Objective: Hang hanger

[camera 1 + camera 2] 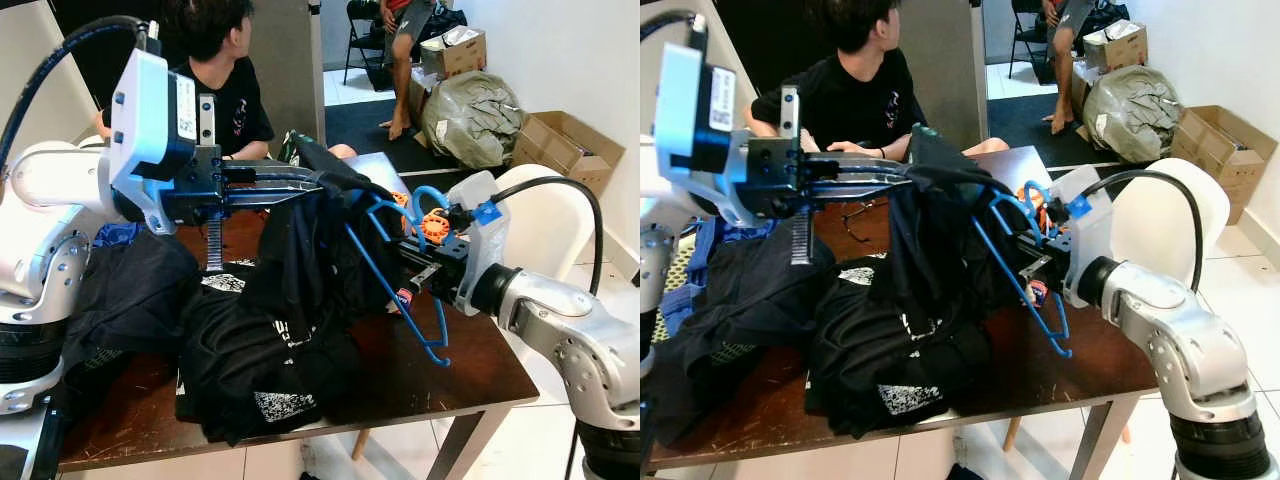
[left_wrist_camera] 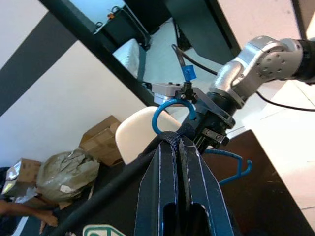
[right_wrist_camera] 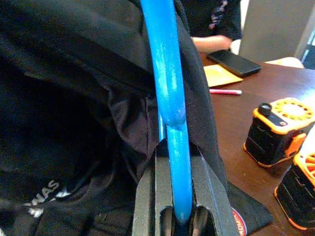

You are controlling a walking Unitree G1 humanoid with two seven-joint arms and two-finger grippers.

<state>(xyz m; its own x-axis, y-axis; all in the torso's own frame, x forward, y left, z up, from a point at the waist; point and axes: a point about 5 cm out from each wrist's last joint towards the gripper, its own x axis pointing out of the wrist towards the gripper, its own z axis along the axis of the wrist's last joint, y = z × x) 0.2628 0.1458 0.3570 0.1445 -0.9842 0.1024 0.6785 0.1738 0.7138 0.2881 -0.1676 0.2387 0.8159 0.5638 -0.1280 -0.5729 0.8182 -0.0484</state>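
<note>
My left tool [image 1: 300, 187] is closed on a fold of the black shirt [image 1: 300, 250], pinching the cloth near its collar and holding it up above the tabletop [image 1: 420, 380], with the rest of the garment hanging down onto the dark pile of clothes [image 1: 240, 370] to the left of the hanger. The cloth is soft and limp; I judge it light but prone to slide and bunch, so a pinch at the collar or shoulder seam serves best. Print shows on the pile below: a white patterned patch and some white lettering, too small for me to read. A white sticker with black marks sits on my left wrist housing, also unreadable. The blue hanger [image 1: 395, 275] stands just right of the lifted shirt, its far arm pushed into the fabric and its hook curling up beside my right wrist. My right tool [image 3: 173, 196] is clamped shut on the hanger's blue bar. The plastic looks stiff, smooth and light, likely slippery between hard fingers, so I judge the straight bar near the neck the safest hold. Right of the hanger, on the tabletop, sit two orange-and-black devices [image 3: 275, 132]; beyond it lie a phone [image 3: 234, 62] and a pink pen [image 3: 225, 91]. White lettering near my right tool reads partly "NAS".
</note>
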